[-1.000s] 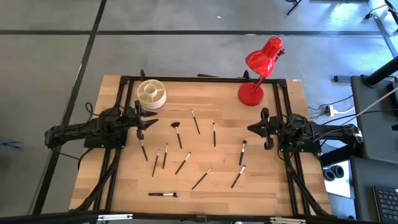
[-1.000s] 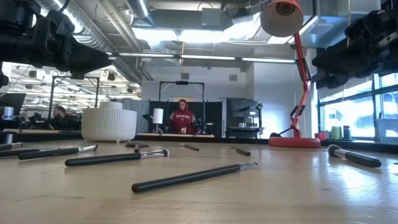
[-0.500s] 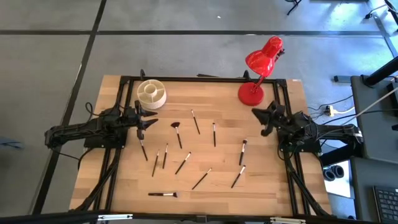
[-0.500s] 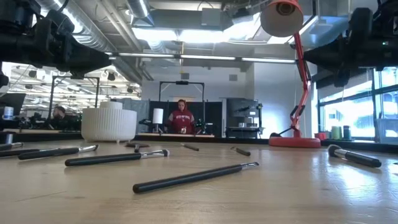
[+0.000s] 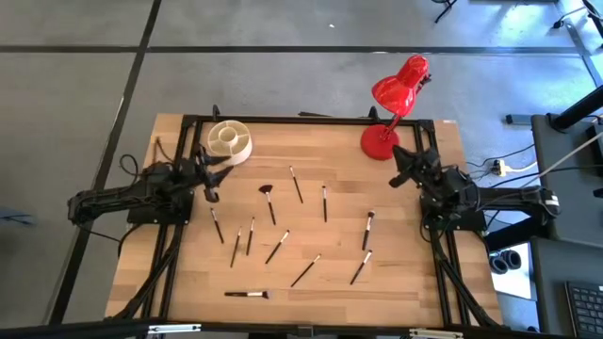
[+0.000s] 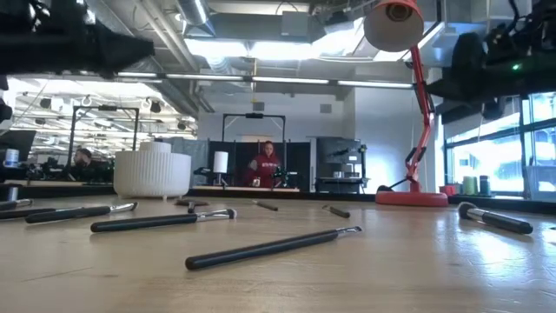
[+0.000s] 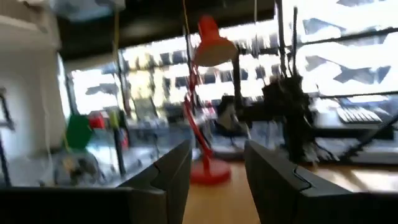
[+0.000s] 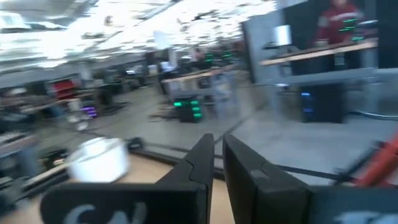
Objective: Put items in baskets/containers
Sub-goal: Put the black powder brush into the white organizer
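Several thin dark makeup brushes lie flat and scattered over the middle of the wooden table; in the low view the nearest brush lies across the front. The round cream-white organiser with inner dividers stands near the far left corner and shows as a white cup in the low view. My left gripper hovers open just near of the organiser, holding nothing. My right gripper hovers beside the red lamp's base, its fingers almost together and empty.
A red desk lamp stands at the far right of the table, its head high above. Dark frame rails run along the table's edges. A person in red is in the room beyond the table.
My right gripper has swung from the right edge toward the far edge, ending next to the lamp base. My left gripper has risen and turned toward the organiser. The brushes and the organiser have stayed where they were.
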